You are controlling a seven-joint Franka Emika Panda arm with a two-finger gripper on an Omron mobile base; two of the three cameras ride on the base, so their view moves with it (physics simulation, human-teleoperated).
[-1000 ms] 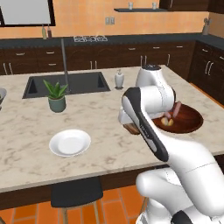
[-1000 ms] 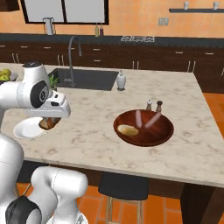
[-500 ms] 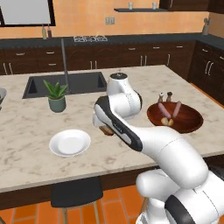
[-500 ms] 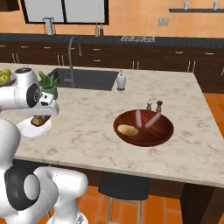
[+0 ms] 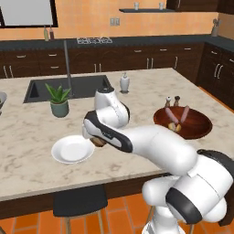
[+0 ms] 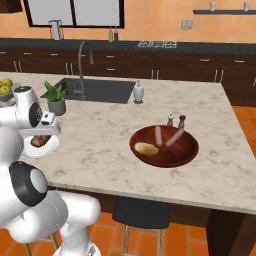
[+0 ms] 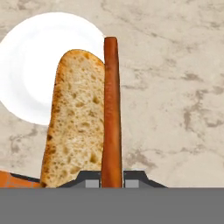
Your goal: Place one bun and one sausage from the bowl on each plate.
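Observation:
My gripper (image 7: pixel 112 177) is shut on a long reddish sausage (image 7: pixel 111 109) that stands straight out between its fingers. A toasted bun (image 7: pixel 74 118) lies tight against the sausage's left side; I cannot tell whether the fingers pinch it too. Both hang over the counter at the edge of the white plate (image 7: pixel 30 65). The gripper (image 5: pixel 97 137) is at the right rim of that plate (image 5: pixel 68 151); in the right base view the gripper (image 6: pixel 42 135) is above the plate (image 6: pixel 47 149). The reddish-brown bowl (image 6: pixel 167 155) holds a bun (image 6: pixel 146 148) and two sausages (image 6: pixel 172 137).
A potted plant (image 5: pixel 58 98) stands behind the plate, next to the sink (image 5: pixel 68 89). A soap bottle (image 5: pixel 124 83) is at the sink's right, and salt and pepper shakers (image 5: pixel 172 99) are behind the bowl (image 5: pixel 196 125). A fruit bowl (image 6: pixel 5 87) sits far left.
The arm has swung left from beside the bowl across the counter to the white plate, carrying the sausage and bun. The gripper stayed shut.

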